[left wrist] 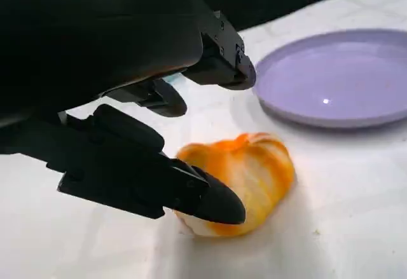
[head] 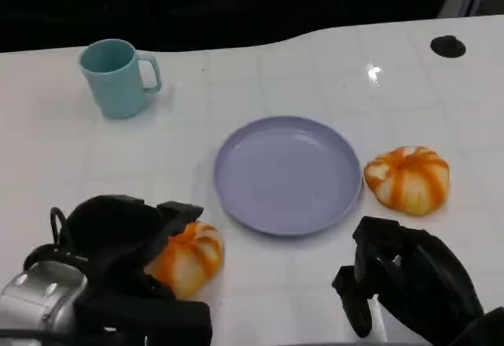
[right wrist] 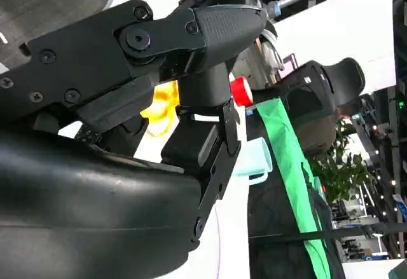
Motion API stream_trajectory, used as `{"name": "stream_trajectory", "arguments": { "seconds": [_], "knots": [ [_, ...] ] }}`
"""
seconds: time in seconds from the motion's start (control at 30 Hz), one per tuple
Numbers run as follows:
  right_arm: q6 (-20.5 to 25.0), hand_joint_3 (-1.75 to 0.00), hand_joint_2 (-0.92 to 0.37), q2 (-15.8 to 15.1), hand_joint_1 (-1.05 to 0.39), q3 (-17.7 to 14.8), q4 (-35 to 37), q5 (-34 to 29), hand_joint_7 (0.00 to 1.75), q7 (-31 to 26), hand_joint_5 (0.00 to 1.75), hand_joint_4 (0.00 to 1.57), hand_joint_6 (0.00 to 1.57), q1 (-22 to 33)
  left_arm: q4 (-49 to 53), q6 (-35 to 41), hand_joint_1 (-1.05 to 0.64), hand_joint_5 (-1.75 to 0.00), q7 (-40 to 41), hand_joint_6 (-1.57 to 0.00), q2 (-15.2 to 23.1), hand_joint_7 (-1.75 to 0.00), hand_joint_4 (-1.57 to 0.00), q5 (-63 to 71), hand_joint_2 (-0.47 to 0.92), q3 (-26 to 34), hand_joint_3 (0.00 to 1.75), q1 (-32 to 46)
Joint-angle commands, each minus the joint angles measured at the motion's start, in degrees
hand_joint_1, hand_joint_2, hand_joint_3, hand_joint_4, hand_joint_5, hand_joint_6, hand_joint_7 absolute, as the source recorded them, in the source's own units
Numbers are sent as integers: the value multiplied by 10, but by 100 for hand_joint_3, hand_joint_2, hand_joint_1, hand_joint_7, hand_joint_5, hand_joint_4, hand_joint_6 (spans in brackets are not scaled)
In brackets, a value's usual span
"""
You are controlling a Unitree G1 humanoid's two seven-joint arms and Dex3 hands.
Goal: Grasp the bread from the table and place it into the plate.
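Note:
Two orange-and-white bread rolls lie on the white table. One bread roll (head: 189, 256) (left wrist: 245, 176) lies at the front left, just left of the lavender plate (head: 287, 174) (left wrist: 337, 79). My left hand (head: 118, 239) (left wrist: 114, 95) is spread around this roll; one fingertip (left wrist: 213, 201) is against its near side, and the other fingers (left wrist: 219, 63) hover above it, apart from it. The second bread roll (head: 406, 178) rests right of the plate. My right hand (head: 405, 283) hangs at the front right, below that roll, holding nothing.
A teal mug (head: 116, 76) (right wrist: 253, 159) stands at the back left. A small black disc (head: 447, 46) sits on the table (head: 331, 70) at the back right. The table's far edge runs along a dark background.

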Motion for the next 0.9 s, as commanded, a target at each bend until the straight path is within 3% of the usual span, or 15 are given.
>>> {"name": "stream_trajectory", "arguments": {
  "seconds": [0.03, 0.33, 0.47, 0.53, 0.57, 0.6, 0.63, 0.67, 0.7, 0.73, 0.77, 0.83, 0.9],
  "knots": [
    [0, -33, -92, -6, -96, -1, -13, -2, 150, -2, 166, 119, 103, 10, 37, 11, -74, -14, -2, -32, 7, 0, -45, 0, 92, -22, 1, -15],
    [1, -33, -92, -8, -97, 0, -20, -3, 151, -3, 166, 119, 103, 14, 134, 32, -74, -11, 17, -29, 1, 0, -42, 1, 92, -59, 3, -47],
    [-4, -34, -92, -9, -97, -2, -18, -3, 151, 1, 165, 119, 103, 14, 199, 6, -64, -13, 112, -35, -5, -2, -48, -3, 92, -71, 3, -56],
    [-4, -34, -92, -9, -97, -3, -18, -1, 151, 2, 165, 119, 103, 14, 231, -19, -50, -20, 172, -44, -7, -6, -60, -9, 92, -74, 5, -60],
    [-3, -34, -92, -8, -97, -3, -19, 0, 151, 1, 165, 119, 102, 15, 250, -35, -44, -47, 211, -50, -7, -4, -58, -8, 92, -76, 8, -62],
    [-2, -34, -92, -8, -97, -3, -20, 0, 151, 0, 165, 119, 102, 15, 268, -50, -39, -94, 248, -61, -5, -5, -55, -5, 92, -79, 11, -65],
    [-1, -34, -92, -8, -97, -3, -21, 1, 151, 0, 165, 118, 102, 16, 288, -67, -34, -126, 288, -73, -5, -8, -56, -4, 92, -81, 16, -68],
    [0, -33, -92, -8, -97, -4, -21, 1, 151, -1, 165, 119, 103, 17, 303, -79, -29, -147, 315, -92, -4, -16, -64, -5, 92, -83, 25, -71],
    [2, -32, -92, -9, -97, -4, -22, 2, 150, -1, 165, 119, 103, 17, 320, -91, -27, -154, 340, -98, -4, -18, -67, -7, 92, -84, 29, -74],
    [3, -31, -92, -9, -97, -4, -23, 4, 150, 0, 165, 119, 103, 18, 335, -99, -26, -166, 361, -109, -4, -36, -74, -7, 90, -86, 46, -78],
    [3, -31, -92, -10, -97, -4, -23, 4, 150, 1, 165, 119, 103, 19, 349, -105, -25, -170, 384, -106, -3, -58, -78, -2, 87, -90, 58, -82],
    [1, -31, -92, -10, -97, -4, -23, 1, 150, -1, 164, 119, 104, 21, 370, -112, -25, -174, 421, -86, -2, -121, -82, 6, 80, -98, 63, -88],
    [-3, -31, -92, -10, -98, -4, -22, -2, 150, -1, 164, 120, 104, 23, 387, -119, -24, -174, 460, -74, 0, -150, -84, 13, 77, -106, 64, -95]
  ]
}}
